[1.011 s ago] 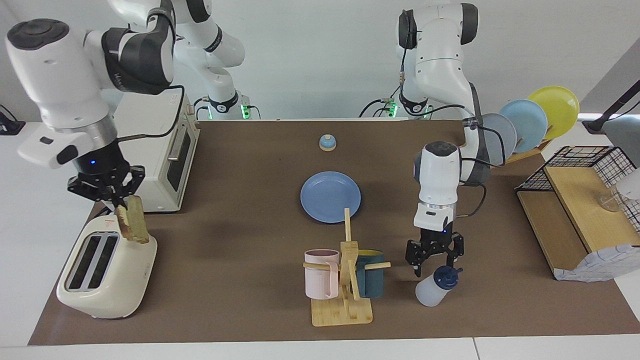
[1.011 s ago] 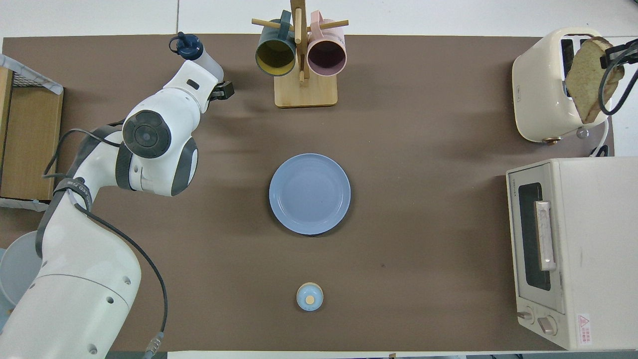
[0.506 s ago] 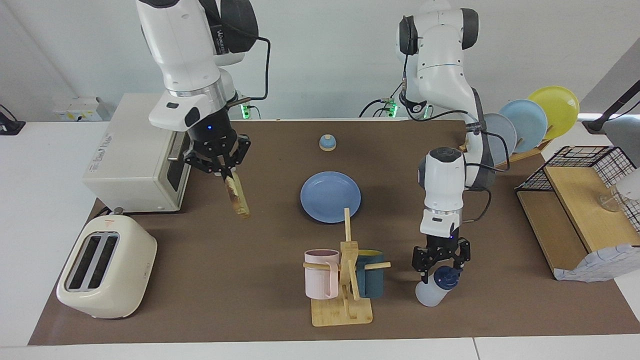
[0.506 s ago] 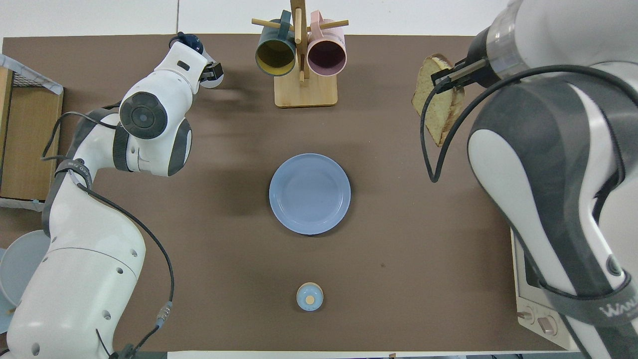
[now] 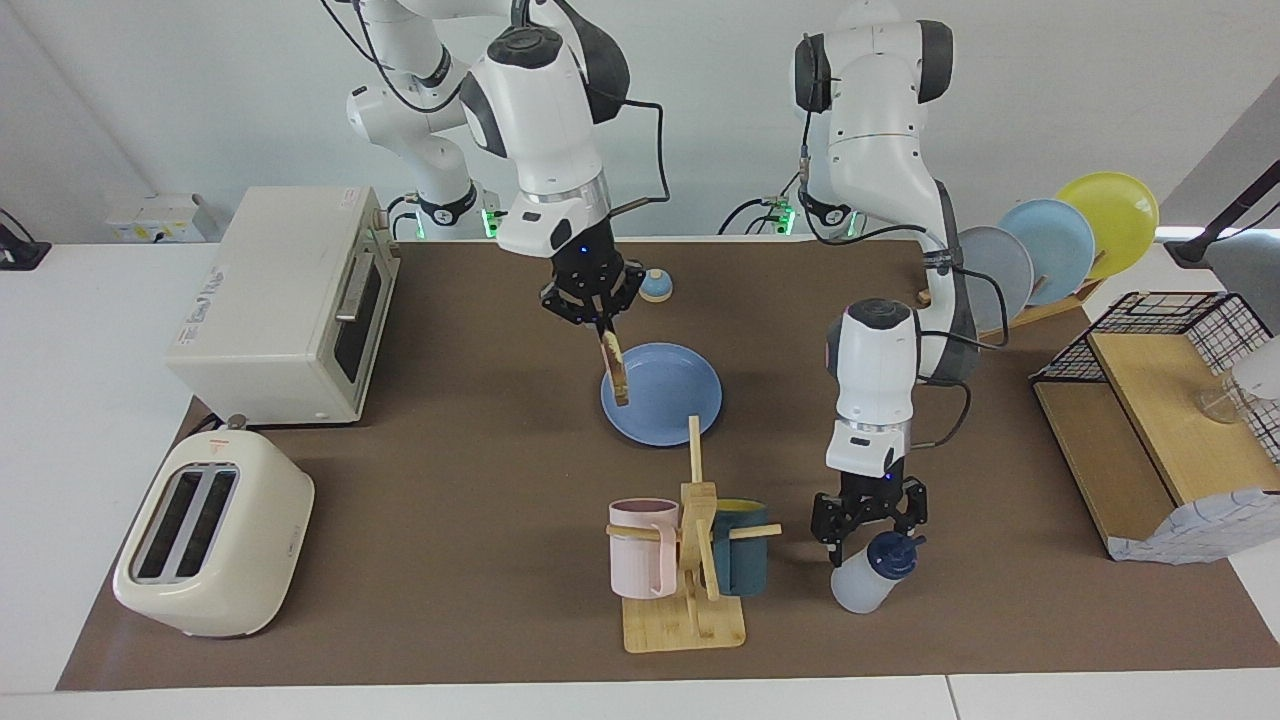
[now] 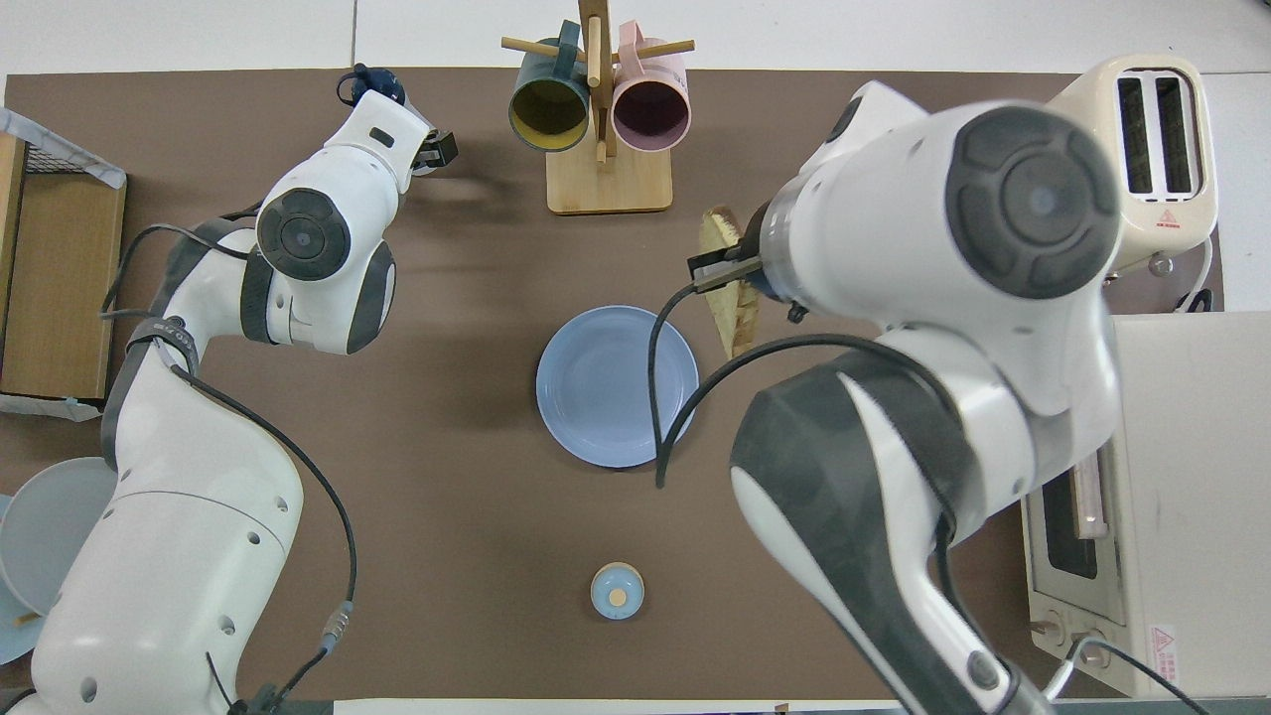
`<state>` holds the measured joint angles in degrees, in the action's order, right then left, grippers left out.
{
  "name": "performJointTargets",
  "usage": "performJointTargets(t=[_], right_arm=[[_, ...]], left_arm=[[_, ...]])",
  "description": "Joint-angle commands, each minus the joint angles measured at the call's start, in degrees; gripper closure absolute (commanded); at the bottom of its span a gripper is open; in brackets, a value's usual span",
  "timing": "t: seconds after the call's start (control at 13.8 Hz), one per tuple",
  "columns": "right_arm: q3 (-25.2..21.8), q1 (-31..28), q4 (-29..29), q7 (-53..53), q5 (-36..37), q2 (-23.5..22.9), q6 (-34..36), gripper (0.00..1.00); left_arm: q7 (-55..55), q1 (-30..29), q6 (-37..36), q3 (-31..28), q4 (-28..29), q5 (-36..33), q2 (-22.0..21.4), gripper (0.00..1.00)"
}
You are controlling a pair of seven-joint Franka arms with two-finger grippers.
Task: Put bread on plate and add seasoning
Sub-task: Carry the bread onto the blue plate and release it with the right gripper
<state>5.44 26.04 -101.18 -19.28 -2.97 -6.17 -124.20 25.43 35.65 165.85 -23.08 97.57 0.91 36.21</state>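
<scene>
Brown mat; bread hangs under right end effector

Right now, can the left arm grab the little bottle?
Probably yes. The left gripper is open right over the bottle, with its cap just below, and nothing sits between them. The mug rack stands clear beside it.

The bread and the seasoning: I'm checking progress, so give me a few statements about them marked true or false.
1. The bread lies flat on the plate. False: it hangs on edge from the right pincer, over the plate's rim.
2. The left pincer is open over the seasoning. True.
3. The seasoning is lifted clear of the table. False: it stands on the table.
4. The toaster slots are empty. True.
</scene>
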Motion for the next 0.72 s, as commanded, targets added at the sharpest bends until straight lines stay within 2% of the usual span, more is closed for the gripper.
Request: performJointTargets(t=[0.0, 0.22, 0.51, 0.65], right_arm=[[-0.2, 2.2, -4.6, -3.9, -1.2, 0.2, -6.9, 1.0], [-0.2, 5.6, -5.6, -8.7, -1.2, -3.0, -13.0, 1.0], [-0.2, 6.0, -8.7, -8.4, -1.2, -3.2, -17.5, 1.0], [-0.2, 6.4, -11.6, -8.8, -1.2, -2.5, -20.3, 1.0]], left_arm=[[0.3, -0.5, 1.2, 0.0, -1.9, -1.2, 1.8, 0.0], [0.3, -0.7, 1.2, 0.4, -2.7, -1.1, 2.3, 0.0], [-1.4, -0.9, 1.1, 0.7, -3.9, -1.1, 3.0, 0.0], [-0.7, -0.9, 1.5, 1.4, -5.5, -0.6, 6.3, 0.0]])
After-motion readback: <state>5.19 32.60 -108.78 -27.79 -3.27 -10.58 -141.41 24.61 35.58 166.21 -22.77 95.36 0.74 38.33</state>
